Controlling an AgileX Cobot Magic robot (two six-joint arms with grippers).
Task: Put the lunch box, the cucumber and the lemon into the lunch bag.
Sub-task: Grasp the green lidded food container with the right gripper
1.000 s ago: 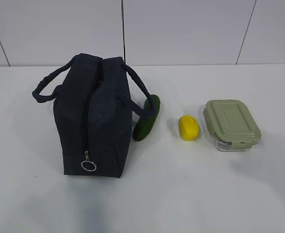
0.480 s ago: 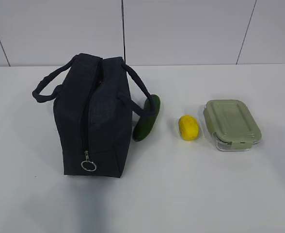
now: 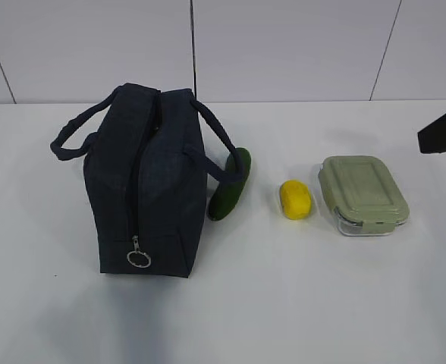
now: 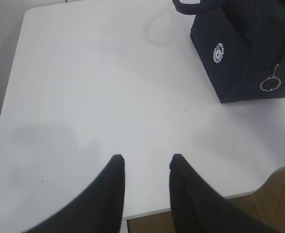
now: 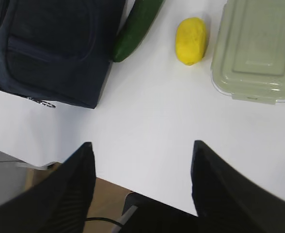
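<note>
We see the lunch bag (image 3: pixel 149 182) standing on the desk (image 3: pixel 284 303), zipper apparently closed with its ring pull (image 3: pixel 138 258) hanging at the near end. So nothing can go in yet; we judge the zipper has to be opened first, which likely explains why all three items sit outside in a row to the bag's right.

The cucumber (image 3: pixel 231 183) lies right against the bag's side, under one loop handle (image 3: pixel 214 136). The lemon (image 3: pixel 295 199) sits apart from it, just beside the lunch box (image 3: pixel 362 194), lid clipped on, not touching as far as we can tell.

Left claw (image 4: pixel 145 162): fingers part-spread, nothing between them, hovering over bare desk near the edge, bag well off to its upper right. Holds nothing, touches nothing.

Right claw (image 5: pixel 140 148): fingers spread wide, empty, above the desk's near edge, looking down at the lemon, cucumber tip and lunch box. In the exterior view only a dark bit of the right arm (image 3: pixel 444 135) shows at the frame edge. We'd guess it's lining up for a pick, which item unclear.
</note>
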